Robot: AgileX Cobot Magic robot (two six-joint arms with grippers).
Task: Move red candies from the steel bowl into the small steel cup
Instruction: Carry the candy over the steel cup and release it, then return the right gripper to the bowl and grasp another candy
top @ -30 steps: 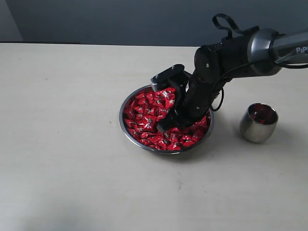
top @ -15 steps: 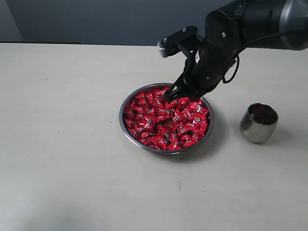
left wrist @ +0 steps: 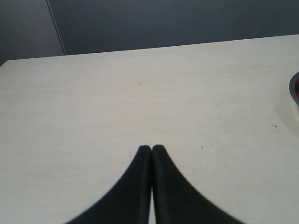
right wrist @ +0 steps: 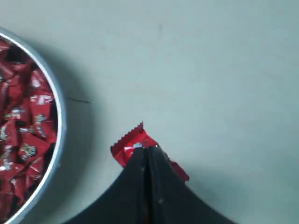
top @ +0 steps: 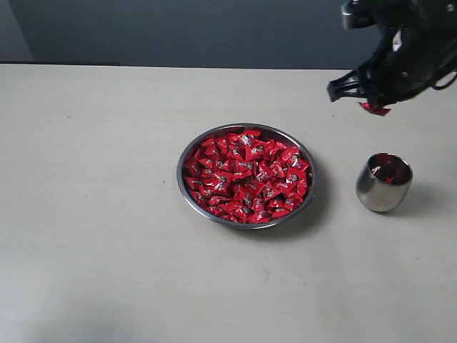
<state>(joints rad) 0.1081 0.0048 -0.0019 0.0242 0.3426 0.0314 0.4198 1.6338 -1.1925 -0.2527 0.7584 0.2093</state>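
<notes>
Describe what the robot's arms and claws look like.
The left claw is two matte black fingers, broad at the base and curving in to slim rounded tips; its arm is out of sight. The right claw has the same black tapered fingers. The right arm is a bulky, glossy black casing with a thin black cable looping beside it. No markings are readable.

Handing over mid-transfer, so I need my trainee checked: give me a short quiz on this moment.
1. True or false: the right gripper is shut on one shiny red wrapped candy.
2. Relative to the wide shallow steel bowl and the small rounded steel cup, that candy is: A) inside the bowl; B) in the air, outside both; C) inside the cup.
3. Fill in: the left gripper is ___, holding nothing.
Key: 1 true; 2 B; 3 shut.
</notes>
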